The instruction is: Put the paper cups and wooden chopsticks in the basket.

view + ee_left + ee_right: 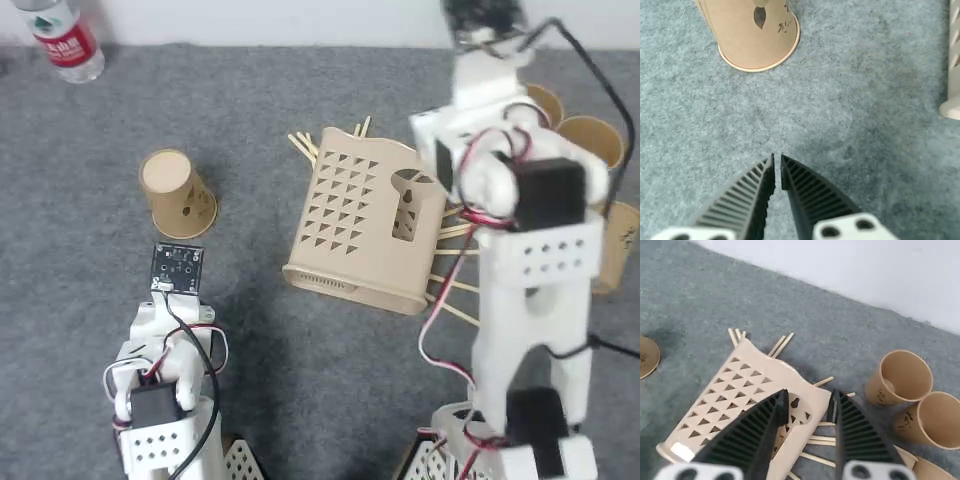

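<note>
My left gripper [777, 162] hangs low over the grey carpeted table [300, 400] at the lower left of the high view. Its ribbed black jaws are pressed almost together on nothing. They point at a brown paper cup [178, 192] in the upper left, apart from me and apparently mouth down. I judge I am lined up on it, but the jaws must part before they can take its wall. My right gripper [810, 407] hovers with its jaws partly open and empty above the beige plastic basket with triangular holes [365, 215]. The basket lies tipped over in the middle of the frame, a perforated wall facing up. Pale wooden chopsticks [305, 145] poke out from beneath its upper and right edges, so none counts as inside. Three more brown paper cups [592, 138] cluster at the right edge, partly behind my right arm. The basket probably needs righting first, which would explain the parted jaws over it. A clear plastic bottle [62, 38] lies in the upper left corner.
</note>
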`<state>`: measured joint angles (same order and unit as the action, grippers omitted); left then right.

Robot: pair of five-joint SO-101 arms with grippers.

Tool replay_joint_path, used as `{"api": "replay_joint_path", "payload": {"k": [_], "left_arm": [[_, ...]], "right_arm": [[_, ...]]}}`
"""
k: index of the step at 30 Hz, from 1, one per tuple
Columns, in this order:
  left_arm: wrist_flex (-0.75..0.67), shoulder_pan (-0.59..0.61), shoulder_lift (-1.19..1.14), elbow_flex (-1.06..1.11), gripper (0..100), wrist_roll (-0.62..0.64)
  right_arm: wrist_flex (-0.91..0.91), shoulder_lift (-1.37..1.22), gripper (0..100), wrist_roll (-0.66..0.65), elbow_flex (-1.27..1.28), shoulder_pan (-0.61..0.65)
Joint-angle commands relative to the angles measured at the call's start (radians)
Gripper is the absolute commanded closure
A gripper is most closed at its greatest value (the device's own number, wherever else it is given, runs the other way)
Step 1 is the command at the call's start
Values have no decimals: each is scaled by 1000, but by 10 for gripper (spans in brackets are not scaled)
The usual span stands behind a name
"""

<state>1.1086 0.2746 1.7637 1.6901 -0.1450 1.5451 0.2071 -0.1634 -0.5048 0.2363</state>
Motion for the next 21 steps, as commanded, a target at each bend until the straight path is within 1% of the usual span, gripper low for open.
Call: {"api": "replay_joint_path", "payload": {"k": [1,11,17,21], "left_arm": [[-8,-2,9,-4,979,-12],[-8,-2,9,-4,978,-12],[-9,-2,9,-4,978,-14],[-28,2,9,-4,978,-14]], "right_arm": [[10,-51,847,8,-100,5],[18,-275,843,11,-109,1],[-10,-366,841,6,-109,-51],[-10,-406,742,5,-109,-65]]}}
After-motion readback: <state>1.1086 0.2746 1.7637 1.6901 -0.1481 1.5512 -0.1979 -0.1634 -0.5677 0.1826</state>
